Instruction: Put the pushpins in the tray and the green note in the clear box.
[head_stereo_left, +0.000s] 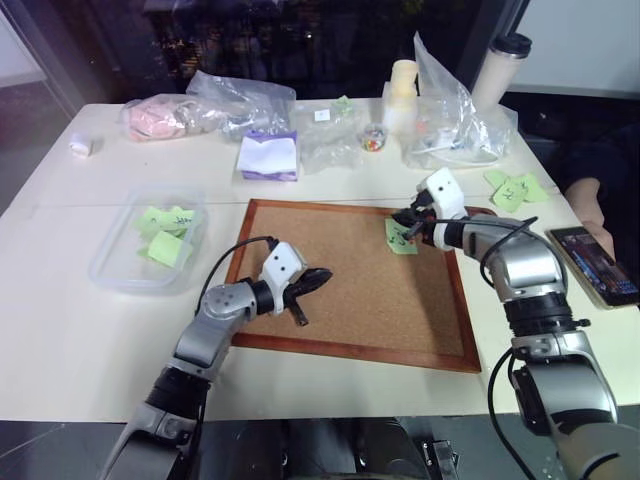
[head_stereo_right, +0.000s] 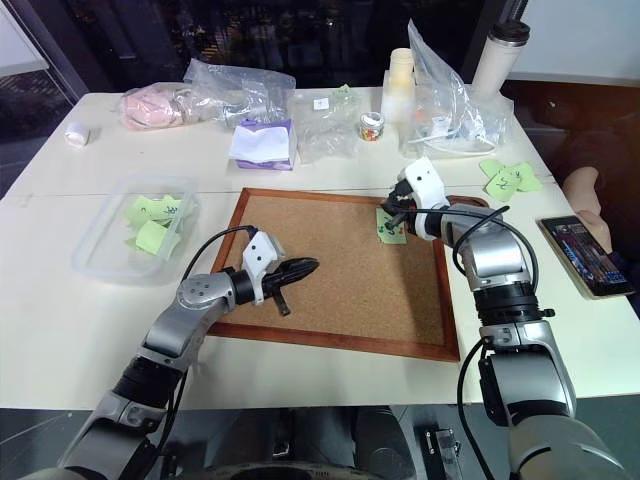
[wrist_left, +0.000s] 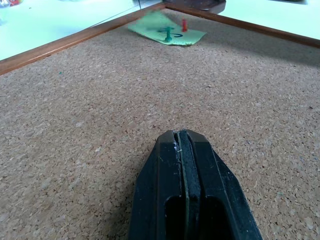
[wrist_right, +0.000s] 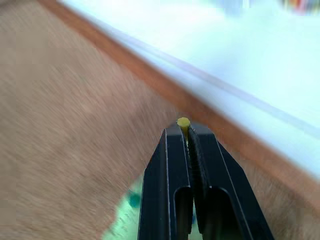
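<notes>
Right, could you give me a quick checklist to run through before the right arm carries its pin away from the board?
1. Right gripper shut on the yellow pushpin: ok, the pin head sits between the fingertips.
2. Green note free to lift: not ok, a green pin and a red pin stand in it on the cork board.
3. Tray ready for the pin: cannot tell, no tray is in view.
4. Left gripper out of the way: ok, shut on nothing, low over bare cork, apart from the note.
5. Clear box reachable: ok, it stands left of the board with other green notes inside.
</notes>
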